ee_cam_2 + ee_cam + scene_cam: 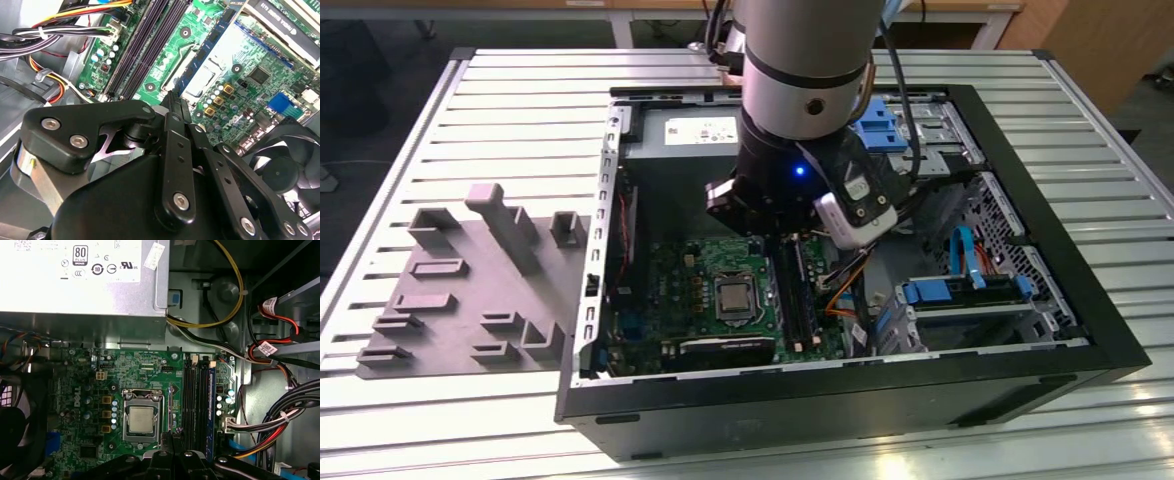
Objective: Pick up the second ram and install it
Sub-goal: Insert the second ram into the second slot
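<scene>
One arm: the grey cylindrical robot arm [807,70] reaches down into the open black metal computer case [827,410]; in the exterior view its wrist covers the claw.
Claw: the black linked-finger gripper [172,436] hangs close over the green motherboard [150,370], beside the slot row. Its fingers [175,150] are drawn together with no gap showing. Whether anything thin is nipped between them is hidden.
Second ram: one long narrow dark-blue circuit-board stick [211,400] stands on edge at the closed fingertips, on the processor side of the slots, one end hidden behind the claw's links.
Slots: the long black plastic memory slots [195,400] are packed close together; their count is hard to make out.
One each: square silver processor [140,421], grey power-supply box [75,285], black round fan [285,170] cut off at the frame edge.
Outside the case: one grey moulded holder tray [467,300] on the ribbed metal table [520,100].
</scene>
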`<state>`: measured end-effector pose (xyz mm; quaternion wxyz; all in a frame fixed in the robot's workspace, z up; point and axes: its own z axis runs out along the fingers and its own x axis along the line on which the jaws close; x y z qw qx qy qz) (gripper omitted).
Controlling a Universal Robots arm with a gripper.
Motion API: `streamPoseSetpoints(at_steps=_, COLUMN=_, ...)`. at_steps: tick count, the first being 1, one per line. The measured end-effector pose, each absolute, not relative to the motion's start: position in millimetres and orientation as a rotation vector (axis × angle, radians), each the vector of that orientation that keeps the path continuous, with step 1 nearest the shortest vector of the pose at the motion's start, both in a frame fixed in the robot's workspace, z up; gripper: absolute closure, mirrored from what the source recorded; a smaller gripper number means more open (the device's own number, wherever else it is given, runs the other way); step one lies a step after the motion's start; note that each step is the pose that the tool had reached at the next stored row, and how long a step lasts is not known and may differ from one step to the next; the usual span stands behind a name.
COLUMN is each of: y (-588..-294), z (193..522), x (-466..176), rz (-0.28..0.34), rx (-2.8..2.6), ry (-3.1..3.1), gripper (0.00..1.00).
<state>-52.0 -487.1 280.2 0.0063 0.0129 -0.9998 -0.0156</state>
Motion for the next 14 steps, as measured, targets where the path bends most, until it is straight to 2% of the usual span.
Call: streamPoseSetpoints(at_steps=14, y=-487.1, z=278.8, x=-45.6, rz=-0.049, rx=0.04, ry=-3.128, gripper=0.89)
